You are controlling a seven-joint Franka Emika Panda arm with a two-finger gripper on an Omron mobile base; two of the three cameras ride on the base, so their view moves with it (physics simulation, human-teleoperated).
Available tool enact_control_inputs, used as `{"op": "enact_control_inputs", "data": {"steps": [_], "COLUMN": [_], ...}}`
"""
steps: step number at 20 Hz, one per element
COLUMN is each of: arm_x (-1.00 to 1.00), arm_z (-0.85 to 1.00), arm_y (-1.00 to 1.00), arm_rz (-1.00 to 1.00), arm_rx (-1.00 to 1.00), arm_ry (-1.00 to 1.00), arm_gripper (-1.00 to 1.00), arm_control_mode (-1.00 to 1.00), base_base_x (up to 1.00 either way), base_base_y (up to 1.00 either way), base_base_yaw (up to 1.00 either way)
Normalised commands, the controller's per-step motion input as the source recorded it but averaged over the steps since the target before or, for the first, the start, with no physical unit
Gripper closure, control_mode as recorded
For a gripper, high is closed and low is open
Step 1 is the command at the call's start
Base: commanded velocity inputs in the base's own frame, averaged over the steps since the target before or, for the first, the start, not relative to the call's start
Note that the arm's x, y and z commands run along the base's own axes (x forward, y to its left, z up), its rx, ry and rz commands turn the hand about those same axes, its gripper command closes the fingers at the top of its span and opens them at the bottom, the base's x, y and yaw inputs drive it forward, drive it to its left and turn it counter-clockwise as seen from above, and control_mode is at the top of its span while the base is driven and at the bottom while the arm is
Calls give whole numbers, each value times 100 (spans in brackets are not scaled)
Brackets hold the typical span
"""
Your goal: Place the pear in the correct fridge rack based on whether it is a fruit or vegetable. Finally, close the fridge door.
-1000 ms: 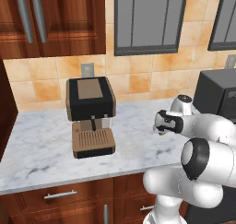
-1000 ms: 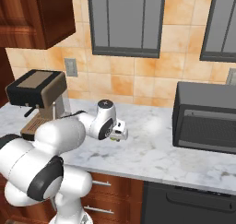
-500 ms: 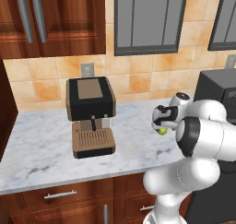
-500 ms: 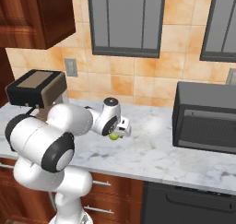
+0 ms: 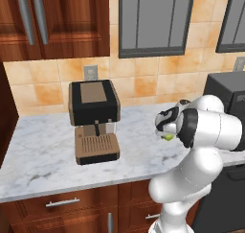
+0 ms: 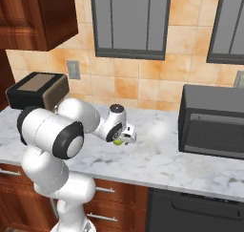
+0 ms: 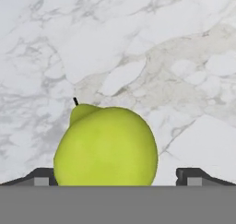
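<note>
Hand view puts the pear (image 7: 106, 145) on the marble counter (image 7: 138, 43), right between the pincer (image 7: 115, 176) tips, which stand wide open and, I judge, not yet touching it. I'm at the grasp step; next I'd close on the pear, lift, then head for the fridge. Coffee machine (image 5: 93, 119) sits well apart.

Coffee machine (image 5: 94, 121) sits left of centre on the marble surface (image 5: 43, 157), black body, brown drip tray out front. Power outlet (image 5: 90, 72) on the tan tile wall just above it. Dark microwave (image 6: 213, 122) at right. Wooden cabinet doors (image 5: 52, 21) fill the upper left.
</note>
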Motion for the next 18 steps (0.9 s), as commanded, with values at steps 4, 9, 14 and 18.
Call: {"op": "enact_control_inputs", "data": {"steps": [4, 9, 14, 18], "arm_x": [17, 6, 0, -29], "arm_z": [-25, -29, -9, 22], "arm_y": [0, 0, 0, 0], "arm_rz": [0, 0, 3, 5], "arm_rx": [0, 0, 0, 0], "arm_ry": [0, 0, -2, -2], "arm_gripper": [100, 100, 100, 100], "arm_control_mode": [-100, -100, -100, -100], "base_base_x": [0, 0, 0, 0], "base_base_y": [0, 0, 0, 0], "base_base_yaw": [0, 0, 0, 0]}}
